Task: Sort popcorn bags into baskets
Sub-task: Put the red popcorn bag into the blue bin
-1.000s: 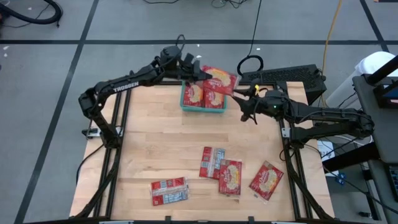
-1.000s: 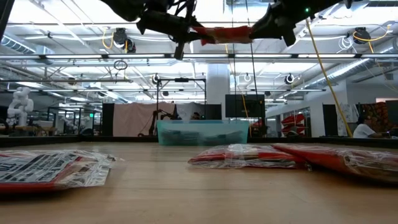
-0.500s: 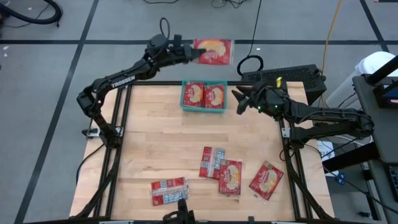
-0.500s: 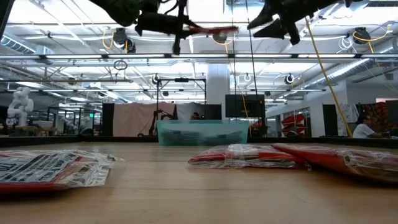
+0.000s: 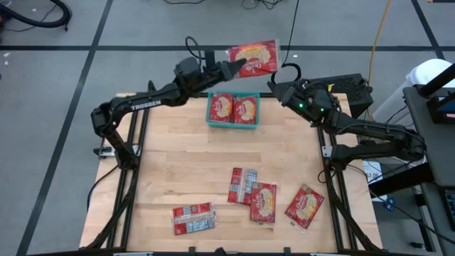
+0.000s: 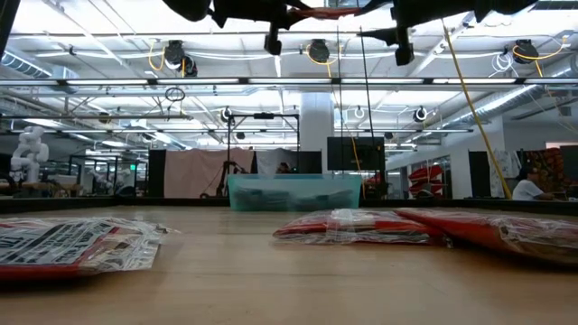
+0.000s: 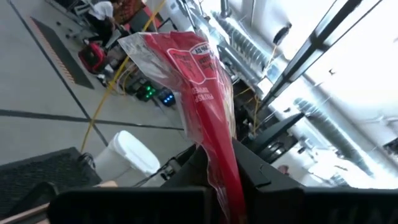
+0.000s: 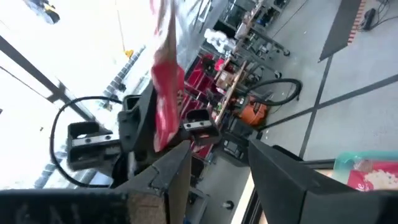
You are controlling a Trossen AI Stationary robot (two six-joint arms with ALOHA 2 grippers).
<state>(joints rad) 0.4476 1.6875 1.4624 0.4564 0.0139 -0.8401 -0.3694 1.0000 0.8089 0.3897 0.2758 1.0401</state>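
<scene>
Above the teal basket [image 5: 232, 122], the left gripper [image 5: 226, 70] pinches a popcorn bag [image 5: 254, 56]; the right gripper [image 5: 274, 84] gapes empty beside it.

The left gripper [image 5: 229, 69] is raised, arm stretched forward, fingers clamped. The right gripper [image 5: 276, 84] is raised just beside it, fingers spread apart, arm bent inward.

The shallow rectangular teal-green plastic tray [image 5: 232, 112] sits at the far middle edge of the pale wooden table [image 5: 178, 171], with two flat red popcorn packets [image 5: 232, 107] side by side in it. Beyond the tray, above the floor, the left gripper [image 5: 226, 70] grips another red packet [image 5: 254, 57]; the right gripper [image 5: 277, 87] hangs just right of the tray, fingers spread. Four packets [image 5: 252, 196] lie well nearer than the tray.
</scene>
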